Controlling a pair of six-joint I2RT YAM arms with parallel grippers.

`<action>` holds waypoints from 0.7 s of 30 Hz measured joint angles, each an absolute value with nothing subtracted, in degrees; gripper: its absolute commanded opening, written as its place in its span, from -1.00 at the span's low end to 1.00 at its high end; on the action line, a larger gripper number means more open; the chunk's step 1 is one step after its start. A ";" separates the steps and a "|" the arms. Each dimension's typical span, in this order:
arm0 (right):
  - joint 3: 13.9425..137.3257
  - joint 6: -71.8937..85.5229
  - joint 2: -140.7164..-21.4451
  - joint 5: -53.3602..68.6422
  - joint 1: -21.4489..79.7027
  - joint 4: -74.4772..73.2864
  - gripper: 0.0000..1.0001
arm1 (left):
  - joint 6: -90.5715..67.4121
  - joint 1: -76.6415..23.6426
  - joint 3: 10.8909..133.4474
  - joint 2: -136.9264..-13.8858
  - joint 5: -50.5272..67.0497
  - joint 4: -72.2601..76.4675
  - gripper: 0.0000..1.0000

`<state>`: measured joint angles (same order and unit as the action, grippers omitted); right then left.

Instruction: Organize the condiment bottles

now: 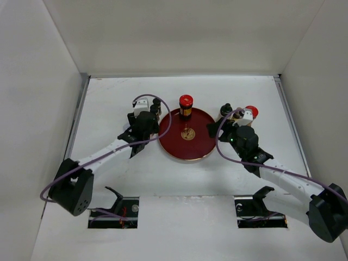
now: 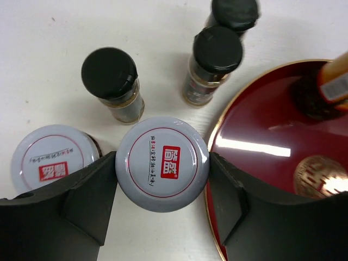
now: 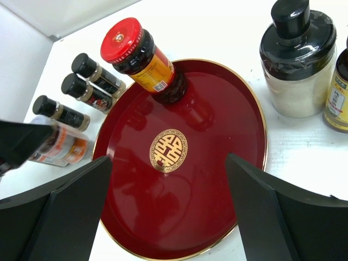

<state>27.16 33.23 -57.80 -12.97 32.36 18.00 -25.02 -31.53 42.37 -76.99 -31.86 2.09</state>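
**Top view.** One red-cap jar [image 1: 186, 106] stands upright on the far part of the tray [image 1: 182, 148]. Nothing else is on the tray. My left gripper [image 1: 154, 111] sits at the tray's left rim, among a cluster of bottles. My right gripper [image 1: 216, 129] sits at the right rim. On the table beyond my right wrist are a shaker [image 1: 225, 110] and a second red-cap jar [image 1: 252, 111], partly hidden.

**Left wrist.** The left gripper is partly closed on a white-lid jar [image 2: 162, 163], with its fingers [image 2: 92, 190] pressed against both sides of the lid. The jar is just beside the tray rim. I cannot tell whether it has left the table. A second white-lid jar [image 2: 54, 163] stands just to its left. Three black-cap bottles [image 2: 111, 81] stand beyond it, all on the table.

**Right wrist.** The right gripper is spread wide over the tray and holds nothing. The shaker and a yellow bottle [image 3: 340, 92] stand off the tray to the right.

**Status (my judgement).** If the tray is where the bottles go, the task is at an early stage. One jar is placed and one is in hand. Left to move are the second white-lid jar, the three black-cap bottles, the shaker, the yellow bottle and the second red-cap jar.
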 measured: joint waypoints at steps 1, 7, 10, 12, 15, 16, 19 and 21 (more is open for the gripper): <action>27.16 33.23 -57.80 -12.95 32.36 18.09 0.85 | -25.02 -32.10 42.37 -75.18 -32.03 1.34 -0.39; 27.16 33.23 -57.80 -12.95 32.36 18.17 0.86 | -25.19 -35.64 44.23 -70.57 -32.95 0.56 -0.40; 27.16 33.23 -57.71 -12.95 32.36 18.22 0.87 | -25.36 -38.17 47.40 -73.87 -32.80 0.75 -0.40; 27.16 33.26 -57.47 -12.95 32.34 18.22 0.87 | -25.39 -39.53 49.91 -77.60 -32.29 1.87 -0.40; 27.16 33.26 -56.82 -12.95 32.32 18.35 0.89 | -25.39 -40.64 52.84 -83.64 -30.70 4.73 -0.40; 27.16 33.26 -56.69 -12.95 32.32 18.44 0.89 | -25.39 -40.71 53.65 -85.43 -30.22 5.43 -0.40; 27.16 33.26 -56.60 -12.95 32.32 18.50 0.90 | -25.26 -40.29 56.58 -91.46 -29.04 7.51 -0.40; 27.16 33.26 -56.60 -12.95 32.32 18.50 0.91 | -25.10 -39.83 58.50 -95.26 -28.27 8.75 -0.40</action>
<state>27.16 33.26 -56.60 -12.95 32.32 18.50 -25.10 -39.83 58.50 -95.26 -28.27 8.75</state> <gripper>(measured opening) 0.952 0.607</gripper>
